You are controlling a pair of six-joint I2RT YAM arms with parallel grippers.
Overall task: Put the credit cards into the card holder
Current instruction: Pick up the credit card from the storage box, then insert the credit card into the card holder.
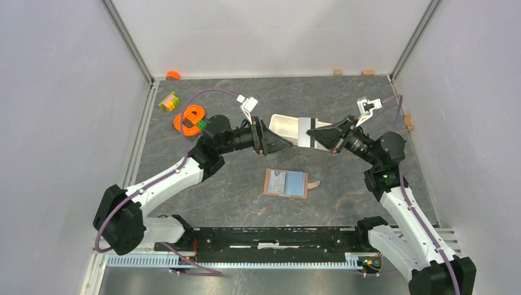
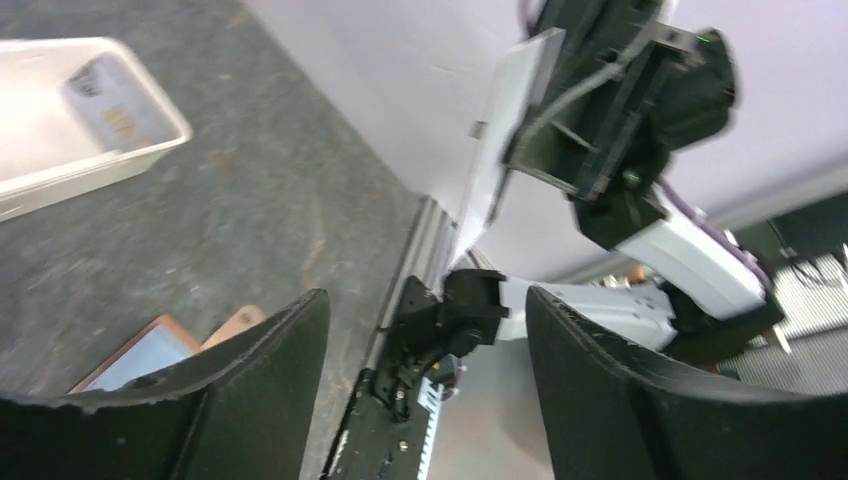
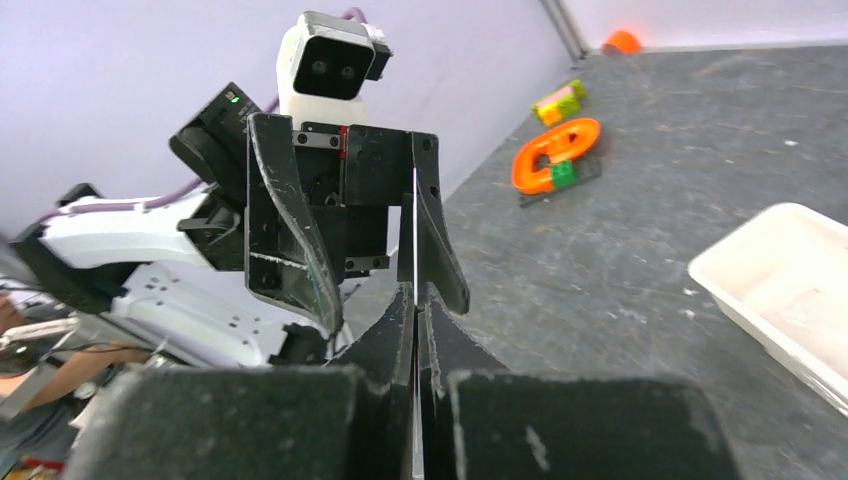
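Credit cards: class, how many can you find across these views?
3. One card is pinched in the right gripper; a second card lies in the white tray; a third card lies on the open card holder. More could be hidden.

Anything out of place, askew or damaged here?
Nothing is damaged or spilled. The right gripper pinches one credit card in mid-air by the white tray, facing the open left gripper. The card holder lies open nearer the arms.
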